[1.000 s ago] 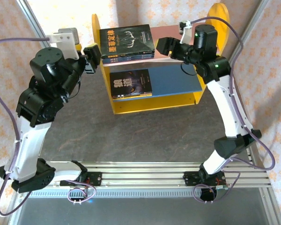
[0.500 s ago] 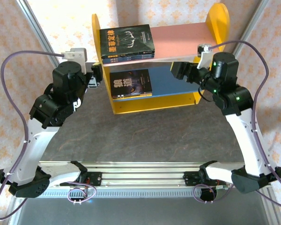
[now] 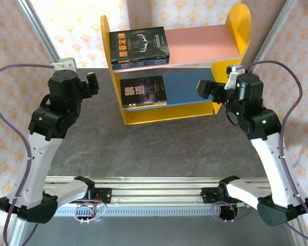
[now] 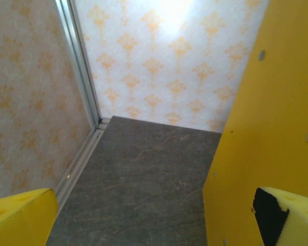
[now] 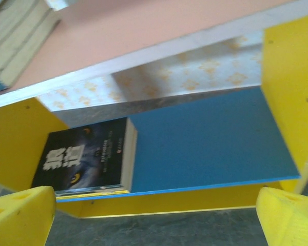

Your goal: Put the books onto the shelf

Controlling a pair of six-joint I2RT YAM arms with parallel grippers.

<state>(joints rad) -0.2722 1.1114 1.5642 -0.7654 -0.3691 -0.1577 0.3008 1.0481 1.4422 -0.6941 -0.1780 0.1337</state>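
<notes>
I'm backing off the shelf (image 3: 200,46): left gripper (image 3: 92,82) at nine o'clock, right gripper (image 3: 203,88) at three, both now released and empty; books (image 3: 138,45) are sitting shelved.

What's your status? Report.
Open, empty: left gripper, right gripper. Shelved: book stack on pink board, small stack on blue board. Nothing in the way.

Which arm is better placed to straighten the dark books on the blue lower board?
Probably right. The right jaws stand open facing the wooden shelf's blue lower board, the dark wolf-eye paperbacks lying ahead. The left jaws sit outside the rounded yellow side panel.
</notes>
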